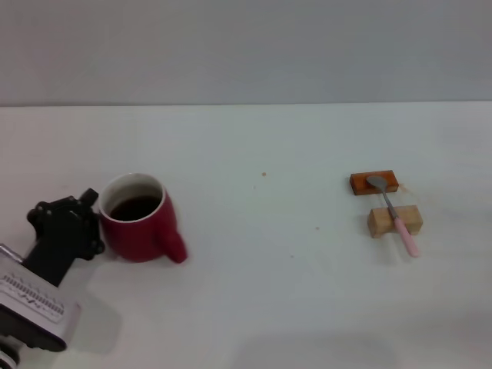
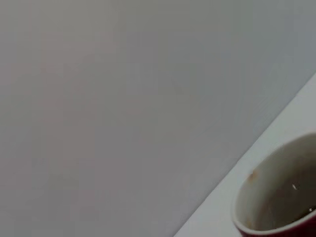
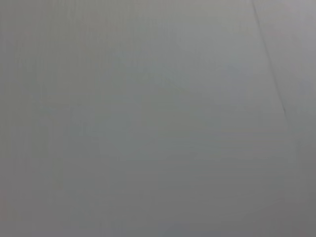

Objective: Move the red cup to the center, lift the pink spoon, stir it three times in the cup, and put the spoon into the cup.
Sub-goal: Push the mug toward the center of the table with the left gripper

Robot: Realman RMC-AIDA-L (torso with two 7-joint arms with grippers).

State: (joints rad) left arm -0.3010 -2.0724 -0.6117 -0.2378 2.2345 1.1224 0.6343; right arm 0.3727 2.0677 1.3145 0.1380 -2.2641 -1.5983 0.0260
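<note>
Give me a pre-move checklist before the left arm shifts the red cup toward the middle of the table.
1. Left claw at the red cup: ok, it sits right against the cup's outer side.
2. Grip on the cup closed: cannot tell, the claw's contact side is hidden.
3. Cup upright with dark liquid inside: ok, so move gently.
4. Path to the center of the table: ok, only tiny specks there.
5. Pink spoon ready: ok, lying across the orange-brown block and the wooden block, well apart from the cup.
6. Right claw clear: not in view.
</note>
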